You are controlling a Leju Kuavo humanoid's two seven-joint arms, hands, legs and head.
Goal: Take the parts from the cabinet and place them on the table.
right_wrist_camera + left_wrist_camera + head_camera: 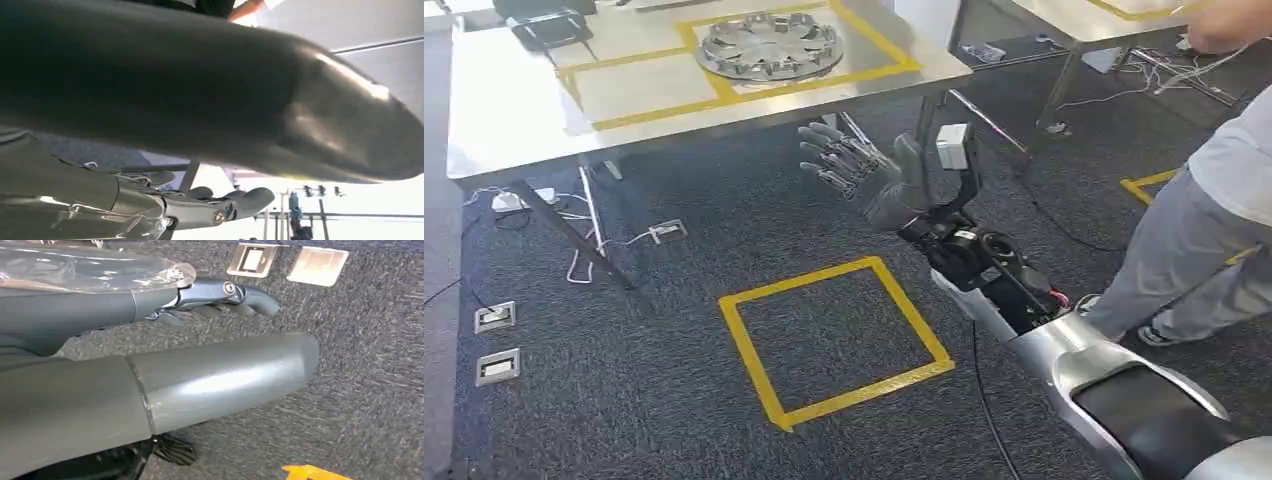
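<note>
From my station I see the right hand [861, 172] raised in front of the near edge of the steel table [514, 120], fingers spread and holding nothing. Working left to right around it: far to its left, two metal floor sockets [496, 342] sit in the dark carpet [644, 380], and white cables [584, 260] trail under the table beside a slanted table leg [564, 225]. Below the hand and slightly left, a square of yellow tape [834, 340] marks the floor. Beyond the hand and a little left, on the tabletop, lies the part [771, 45]: a round, flat, silver metal disc with spoke-like cut-outs, resting inside a yellow tape outline [894, 55] and well apart from the fingers. A dark tray-like object [549, 25] sits at the table's far left. To the right of the hand a person [1214, 230] in grey trousers and a light top stands close beside my right arm [1064, 340], near a second table [1064, 25] with cables below. In the left wrist view the left hand [150, 365] hangs over carpet, its thick grey thumb forward and darker fingers [235, 292] extended, nothing in it; two floor sockets [252, 260] lie beyond the fingertips. In the right wrist view, I see the hand's thumb and fingers [247, 197] apart against a bright background.
</note>
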